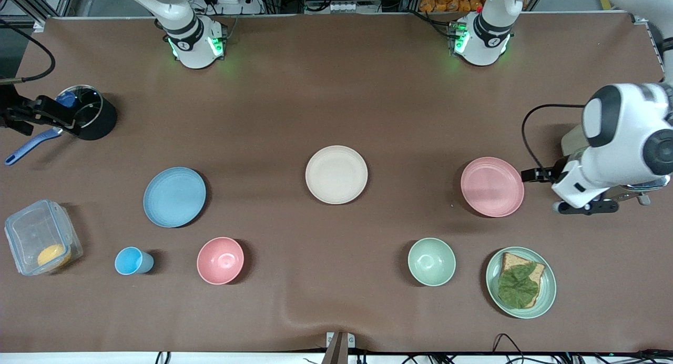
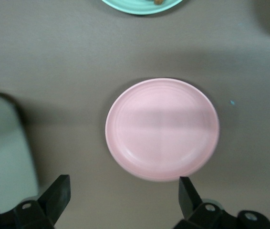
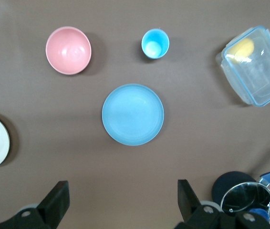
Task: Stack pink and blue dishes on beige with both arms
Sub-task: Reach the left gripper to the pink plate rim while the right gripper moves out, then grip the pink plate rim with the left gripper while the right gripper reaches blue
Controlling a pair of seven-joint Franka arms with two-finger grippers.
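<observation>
The left arm bends low at its end of the worktop (image 1: pixel 336 90), its wrist just beside the pink plate (image 1: pixel 492 186). The left gripper (image 2: pixel 124 193) hangs above the rim of that plate, jaws spread wide, holding nothing.

The right gripper (image 3: pixel 123 198) hovers high above the worktop near the blue plate (image 3: pixel 133 114), jaws spread wide and empty; the front view shows it at its left edge.

The beige plate (image 1: pixel 336 174) lies flat mid-worktop between the blue and pink plates, well apart from both. A pink bowl (image 1: pixel 220 260) and blue cup (image 1: pixel 131 261) sit nearer the camera than the blue plate.
</observation>
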